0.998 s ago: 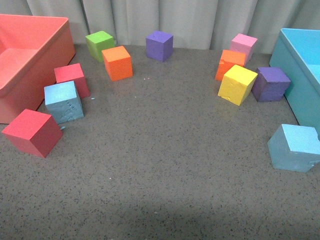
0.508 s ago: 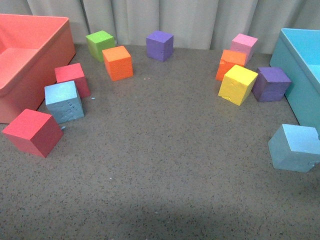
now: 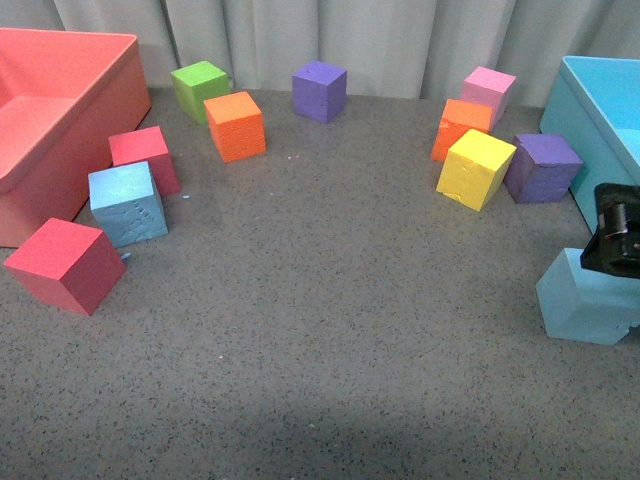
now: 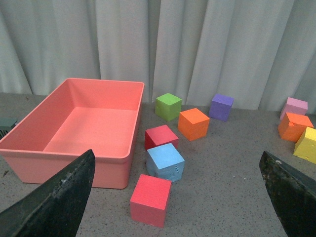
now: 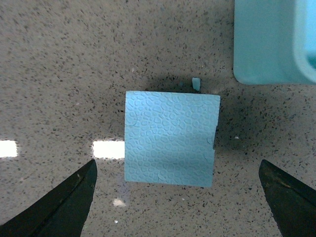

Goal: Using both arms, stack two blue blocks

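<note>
Two blue blocks [image 3: 127, 204] [image 3: 585, 300], two purple cubes [image 3: 319, 91] [image 3: 541, 167], two bins [image 3: 95, 120] [image 3: 600, 130]

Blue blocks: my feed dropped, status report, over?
Right pincer open, above right blue block. Left pincer open, short of left blue block. Unstacked. Red cubes crowd left one; turquoise bin beside right one.

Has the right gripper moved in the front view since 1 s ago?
Yes. The black right gripper came in from the right edge, now over the pale blue foam cube beside the turquoise plastic bin.
</note>
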